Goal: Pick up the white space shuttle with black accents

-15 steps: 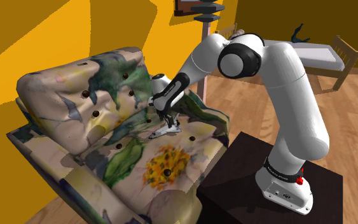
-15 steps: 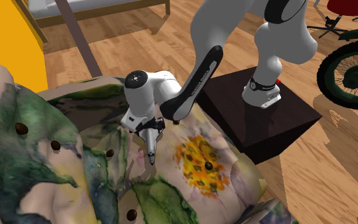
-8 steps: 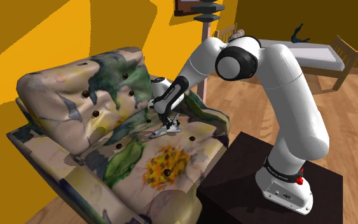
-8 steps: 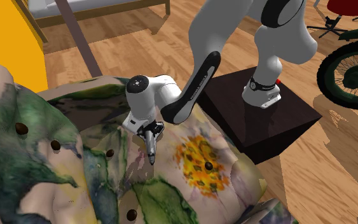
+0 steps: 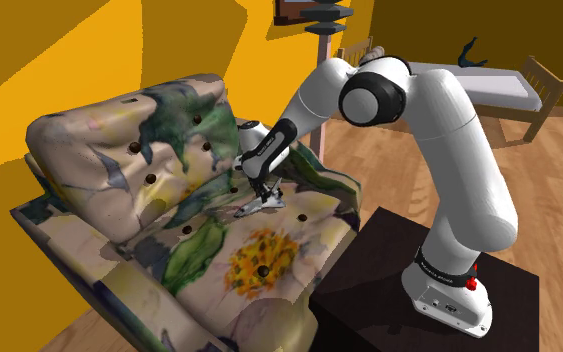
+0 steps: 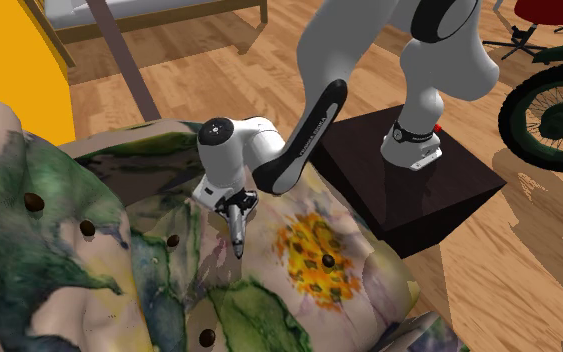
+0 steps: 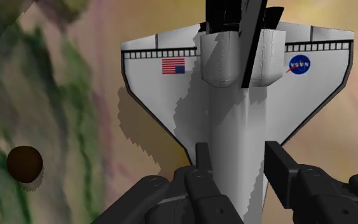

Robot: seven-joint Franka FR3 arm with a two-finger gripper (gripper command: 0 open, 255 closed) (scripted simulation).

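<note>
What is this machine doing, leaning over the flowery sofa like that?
A white robot arm is reaching over a floral sofa to pick up a white toy space shuttle with black trim. The space shuttle lies on the seat cushion, and the end effector is lowered right over its body, just ahead of the wings. It has not been lifted yet.

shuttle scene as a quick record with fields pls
shuttle: white with black edging, flag and badge on its wings, lying on the sofa seat
sofa: flower print, dark buttons
gripper: low over the shuttle
fingers: clasp its body, one each side
lifted: not yet
</note>
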